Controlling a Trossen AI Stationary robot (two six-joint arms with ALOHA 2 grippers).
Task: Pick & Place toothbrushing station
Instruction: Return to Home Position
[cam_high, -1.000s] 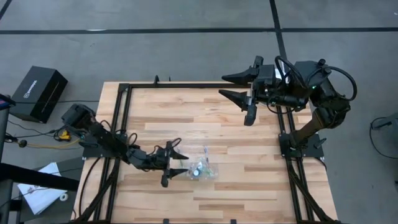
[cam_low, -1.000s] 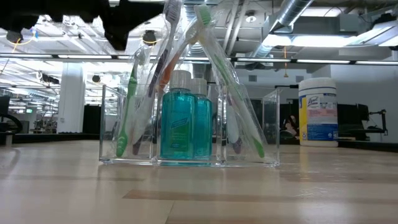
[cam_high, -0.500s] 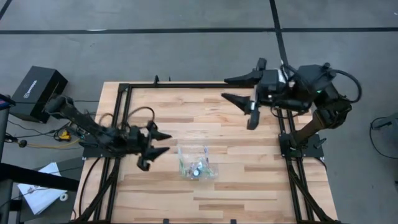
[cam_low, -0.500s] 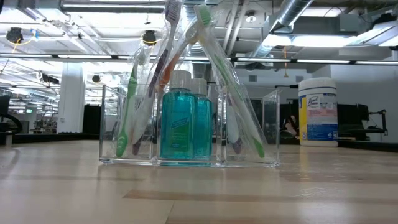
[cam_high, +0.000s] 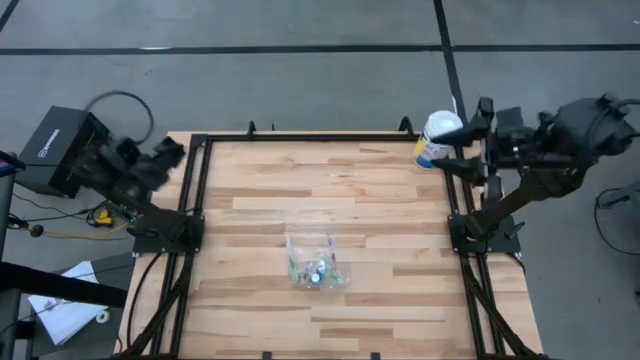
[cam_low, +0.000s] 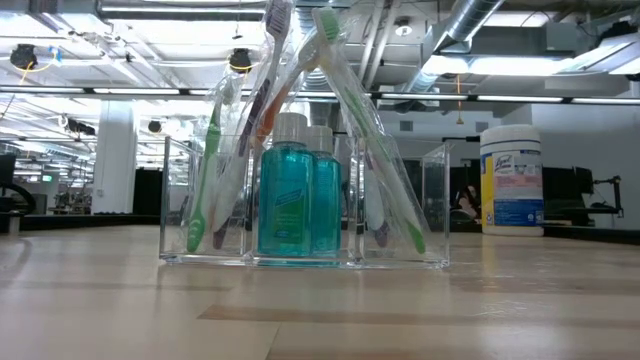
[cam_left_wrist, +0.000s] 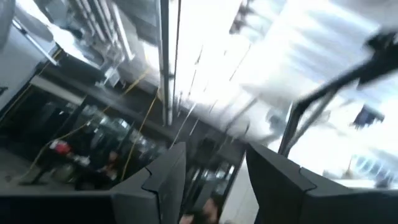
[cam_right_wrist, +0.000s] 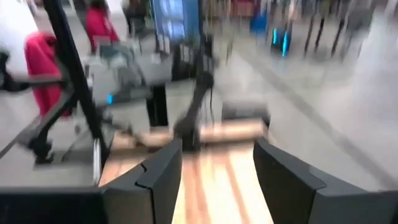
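The clear plastic container (cam_high: 315, 262) stands on its flat base on the wooden table, a little near of the middle. In the low view the container (cam_low: 200, 200) holds several thin toothbrushes (cam_low: 345, 110) that lean against each other, and two teal bottles (cam_low: 298, 200) with white caps. My left gripper (cam_high: 170, 152) is open and empty beyond the table's left edge; its wrist view (cam_left_wrist: 214, 155) looks up at the ceiling. My right gripper (cam_high: 463, 140) is open and empty at the table's far right corner, as its wrist view (cam_right_wrist: 217, 149) also shows.
A large white tub (cam_high: 437, 135) with a blue-yellow label stands at the table's far right corner, right beside my right gripper; it also shows in the low view (cam_low: 511, 180). A black box (cam_high: 60, 148) lies on the floor left of the table.
My left gripper has drawn back from beside the container toward the table's left edge and past it, tipping upward, still open. My right gripper has drawn back toward the table's right edge, uncovering the white tub. The container has stayed where it was.
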